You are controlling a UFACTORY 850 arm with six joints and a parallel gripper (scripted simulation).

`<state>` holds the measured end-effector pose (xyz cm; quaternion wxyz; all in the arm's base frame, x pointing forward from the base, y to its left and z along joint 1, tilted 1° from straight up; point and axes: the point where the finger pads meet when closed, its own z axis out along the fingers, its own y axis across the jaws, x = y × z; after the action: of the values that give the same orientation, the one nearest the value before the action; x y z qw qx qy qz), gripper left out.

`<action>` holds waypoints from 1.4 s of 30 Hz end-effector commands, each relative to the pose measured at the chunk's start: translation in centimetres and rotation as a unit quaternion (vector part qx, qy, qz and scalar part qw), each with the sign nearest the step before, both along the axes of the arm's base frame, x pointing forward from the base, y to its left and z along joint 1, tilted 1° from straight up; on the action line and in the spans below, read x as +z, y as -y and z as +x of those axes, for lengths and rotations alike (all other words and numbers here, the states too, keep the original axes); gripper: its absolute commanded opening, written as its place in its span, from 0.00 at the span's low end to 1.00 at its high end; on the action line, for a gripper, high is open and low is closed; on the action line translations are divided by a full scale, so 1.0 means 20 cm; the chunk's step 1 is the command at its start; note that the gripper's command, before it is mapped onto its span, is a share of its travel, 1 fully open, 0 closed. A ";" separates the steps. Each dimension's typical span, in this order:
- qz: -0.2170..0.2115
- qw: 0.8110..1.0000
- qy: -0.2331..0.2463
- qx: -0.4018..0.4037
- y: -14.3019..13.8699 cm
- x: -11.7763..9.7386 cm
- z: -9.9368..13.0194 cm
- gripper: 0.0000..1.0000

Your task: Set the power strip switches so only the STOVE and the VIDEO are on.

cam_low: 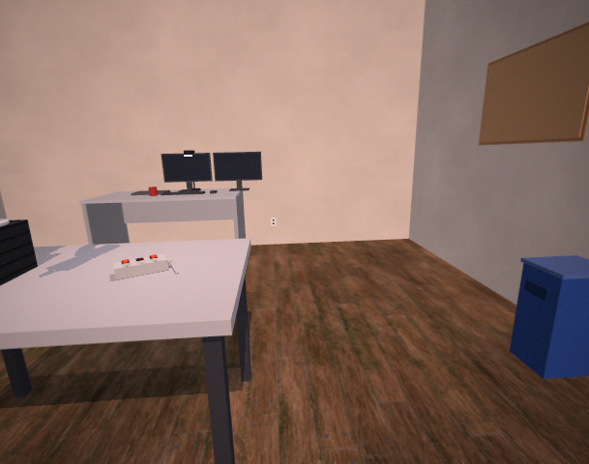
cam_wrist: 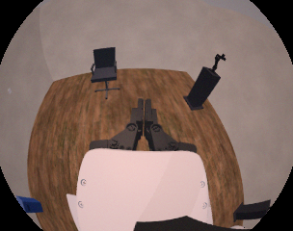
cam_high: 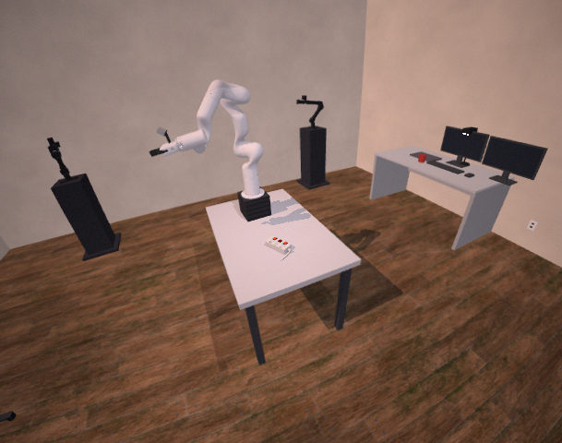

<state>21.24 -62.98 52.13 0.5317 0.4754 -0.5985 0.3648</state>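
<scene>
The small white plastic power strip (cam_high: 278, 245) with three red switches lies flat near the middle of the white flat-topped counter (cam_high: 252, 281), well away from every edge. The black hand (cam_high: 155, 152) is pinched together on nothing, high up past the counter's left side. The switch labels look too small to read.

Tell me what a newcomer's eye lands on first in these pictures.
The white robot arm stands out first, rising from a black base at the far end of the white table, its gripper shut on nothing and held out past the table's edge. Next is the small power strip with red switches, flat near the table's middle.
</scene>
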 end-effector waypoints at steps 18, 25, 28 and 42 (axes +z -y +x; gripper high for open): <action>0.075 0.991 0.036 0.108 -0.18 -0.43 0.57 0.00; 0.107 0.982 0.047 0.145 -0.33 -0.66 0.85 0.00; 0.145 0.971 0.057 0.183 -0.50 -0.87 1.07 0.00; 0.284 0.913 0.069 0.284 -1.16 -1.47 1.55 0.00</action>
<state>49.60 -44.05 26.40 0.2575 0.6956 -0.5615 0.3668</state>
